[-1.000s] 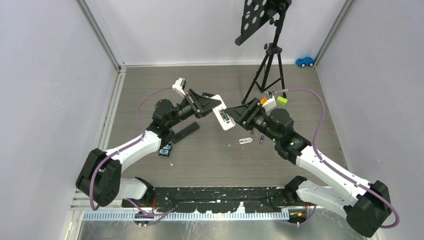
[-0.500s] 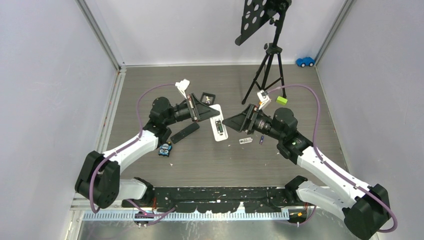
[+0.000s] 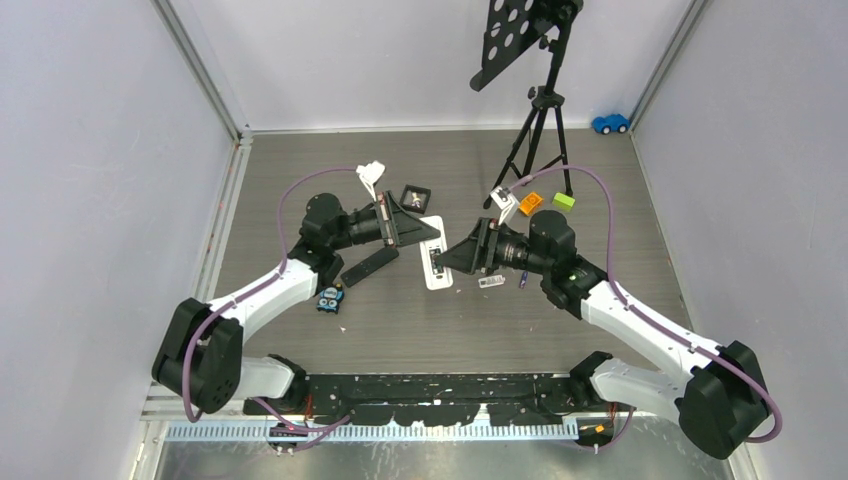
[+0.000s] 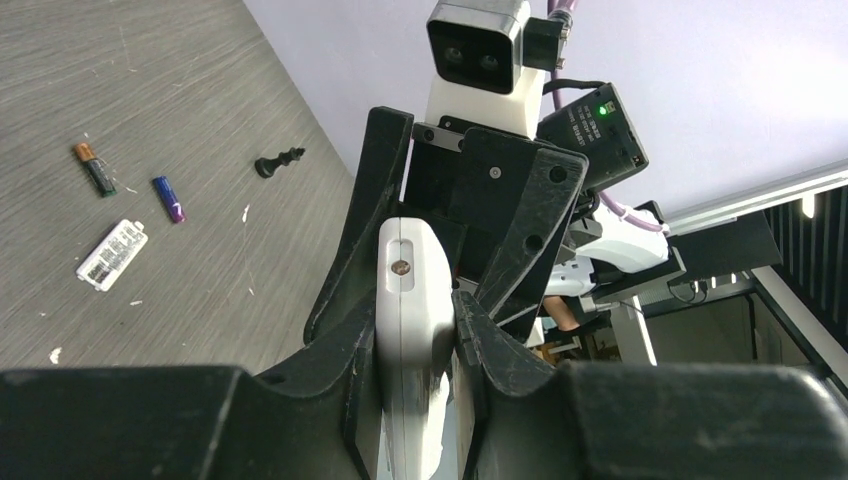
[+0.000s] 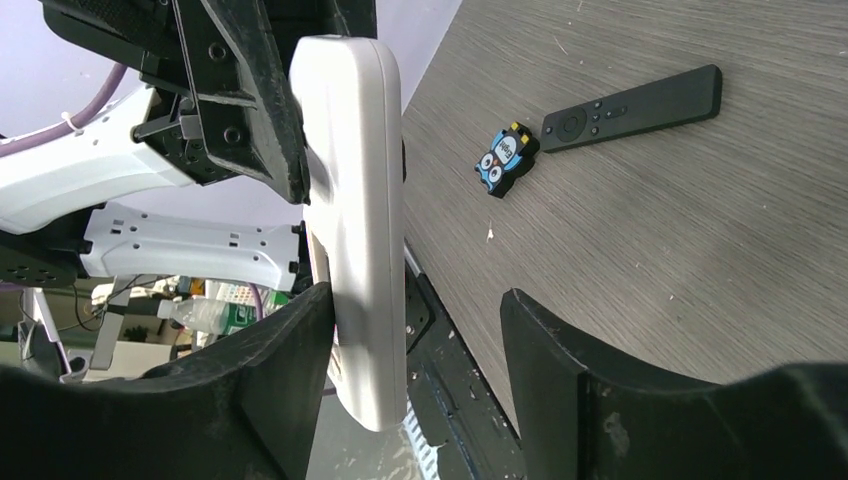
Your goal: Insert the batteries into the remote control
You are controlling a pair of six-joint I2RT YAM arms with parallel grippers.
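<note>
The white remote control is held off the table, clamped near one end by my left gripper, which is shut on it. In the left wrist view the remote control sits tight between the black fingers. My right gripper is open and straddles the remote's other end. In the right wrist view the remote control rests against one finger, with a wide gap to the other. Two batteries lie on the table: a dark one and a purple-blue one, the latter also seen from above.
A white battery cover lies beside the batteries. A black remote and a blue owl toy lie left of centre. A black chess piece, a small dark frame, orange and green blocks and a tripod stand behind.
The left gripper has swung the white remote down and toward the near side. The right gripper has moved down and toward the near side, and its open fingers now flank the remote's end.
</note>
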